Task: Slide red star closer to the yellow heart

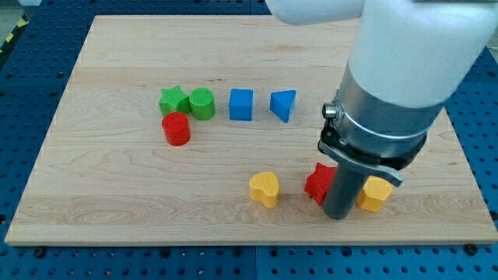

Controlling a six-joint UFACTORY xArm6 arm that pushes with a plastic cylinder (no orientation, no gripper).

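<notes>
1. Right now the arm's tip stands on the wooden counter near its bottom edge, toward the view's right.
2. No fingers show on this arm, only the straight dark rod, so nothing is gripped.
3. The red star sits just to the left of the rod, touching it or nearly so; the rod hides its right side.
4. A yellow block lies just right of the rod, partly hidden, its shape unclear.
5. The yellow heart rests left of the red star, near it but apart.
6. Toward the counter's top edge run a green star, a green cylinder, a blue cube and a blue triangle.
7. A red cylinder sits just below the two green blocks.
</notes>
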